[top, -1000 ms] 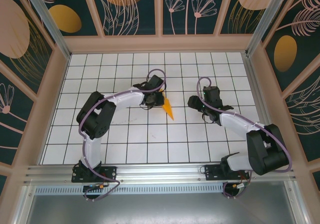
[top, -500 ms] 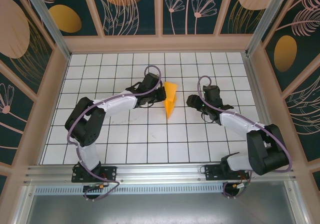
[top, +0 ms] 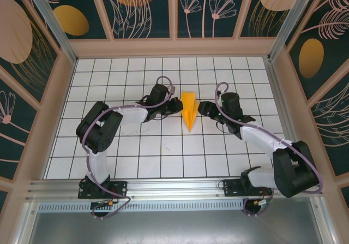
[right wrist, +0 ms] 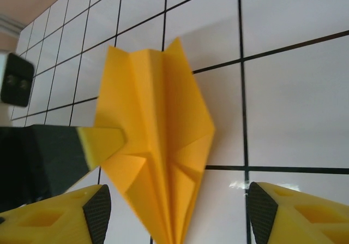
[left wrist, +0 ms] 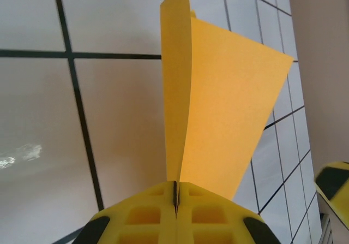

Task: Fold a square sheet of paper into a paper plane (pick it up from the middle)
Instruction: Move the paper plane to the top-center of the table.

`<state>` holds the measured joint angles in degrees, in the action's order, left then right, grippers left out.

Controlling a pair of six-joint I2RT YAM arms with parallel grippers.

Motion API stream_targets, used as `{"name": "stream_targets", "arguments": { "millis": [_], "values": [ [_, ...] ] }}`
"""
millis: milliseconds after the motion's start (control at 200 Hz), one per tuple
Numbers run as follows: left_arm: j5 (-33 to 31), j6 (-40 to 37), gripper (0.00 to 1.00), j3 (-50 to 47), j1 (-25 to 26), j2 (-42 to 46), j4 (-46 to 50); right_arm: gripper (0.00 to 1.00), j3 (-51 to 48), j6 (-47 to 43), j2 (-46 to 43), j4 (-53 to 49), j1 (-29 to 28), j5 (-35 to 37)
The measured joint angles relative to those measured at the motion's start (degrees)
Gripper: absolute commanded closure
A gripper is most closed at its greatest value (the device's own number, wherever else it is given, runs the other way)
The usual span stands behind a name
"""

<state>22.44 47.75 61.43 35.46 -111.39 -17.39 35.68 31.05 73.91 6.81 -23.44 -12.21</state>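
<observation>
The square sheet of paper is folded into an orange-yellow paper plane (top: pixel 189 111) at mid-table, its nose toward the near edge. My left gripper (top: pixel 178 105) is shut on its left wing. In the left wrist view the yellow fingers (left wrist: pixel 158 214) meet on the paper (left wrist: pixel 223 107), which fans out ahead of them. In the right wrist view the plane (right wrist: pixel 158 140) shows several creases, and the left gripper's finger (right wrist: pixel 101 143) pinches its left side. My right gripper (top: pixel 203 108) stands open just right of the plane. The nose lies outside its fingers (right wrist: pixel 82 216), and I see no contact.
The white gridded table (top: pixel 131 151) is walled by a tan frame (top: pixel 174 47) at the back and on both sides. A metal rail (top: pixel 174 189) with the arm bases runs along the near edge. The two grippers are less than a tile apart.
My left gripper has closed fully on the paper and carried it slightly right, its nose still toward the near edge. My right gripper has edged left toward it, still open.
</observation>
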Motion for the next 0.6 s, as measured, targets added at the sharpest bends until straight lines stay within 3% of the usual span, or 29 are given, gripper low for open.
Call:
{"name": "stream_targets", "arguments": {
  "millis": [600],
  "values": [
    [-0.9,0.52,1.0,-0.37,-1.38,-2.78,0.7,0.45,6.43,1.29,15.98,0.33,-7.21,-2.36]
  ]
}}
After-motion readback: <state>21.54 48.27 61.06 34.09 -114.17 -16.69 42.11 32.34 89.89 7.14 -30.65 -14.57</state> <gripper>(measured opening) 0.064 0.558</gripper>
